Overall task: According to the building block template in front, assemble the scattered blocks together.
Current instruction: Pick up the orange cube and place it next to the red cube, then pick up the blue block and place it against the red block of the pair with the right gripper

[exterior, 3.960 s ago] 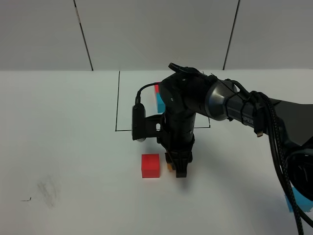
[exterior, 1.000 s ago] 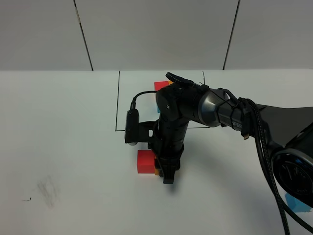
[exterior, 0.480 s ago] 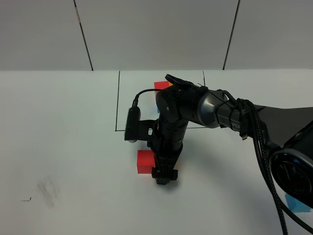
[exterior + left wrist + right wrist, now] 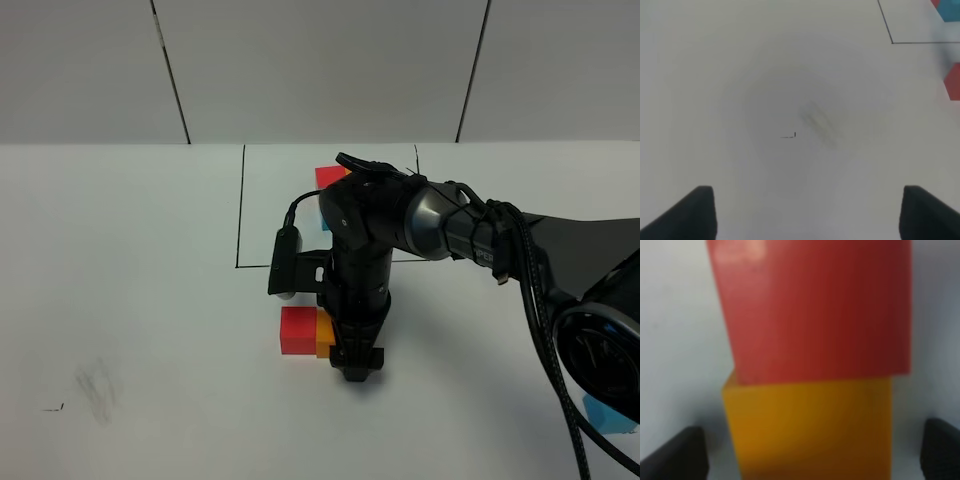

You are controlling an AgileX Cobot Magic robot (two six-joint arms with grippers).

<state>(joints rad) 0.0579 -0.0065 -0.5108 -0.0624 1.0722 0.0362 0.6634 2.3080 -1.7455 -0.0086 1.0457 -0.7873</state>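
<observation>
The red cube (image 4: 297, 330) and the orange cube (image 4: 324, 336) lie side by side and touching, in front of the black frame (image 4: 241, 210). My right gripper (image 4: 355, 366) reaches across the middle and stands over the orange cube. In the right wrist view the orange cube (image 4: 807, 430) lies against the red cube (image 4: 812, 310), and the right gripper (image 4: 810, 460) is open, its fingertips (image 4: 675, 455) apart from the cube's sides. The light blue cube (image 4: 610, 413) lies at the far right front. The template (image 4: 328, 176) is mostly hidden behind the arm. My left gripper (image 4: 812, 212) is open and empty.
A grey smudge (image 4: 97, 385) marks the table at the left front; it also shows in the left wrist view (image 4: 817, 122). The red cube (image 4: 954, 82) and the frame corner (image 4: 892, 42) show at that view's edge. The right arm's cables (image 4: 545, 300) hang at the right.
My right arm has come down a little, and the orange cube now shows beside the red cube, touching it. Four seconds ago the two cubes lay farther right with a gap between them.
</observation>
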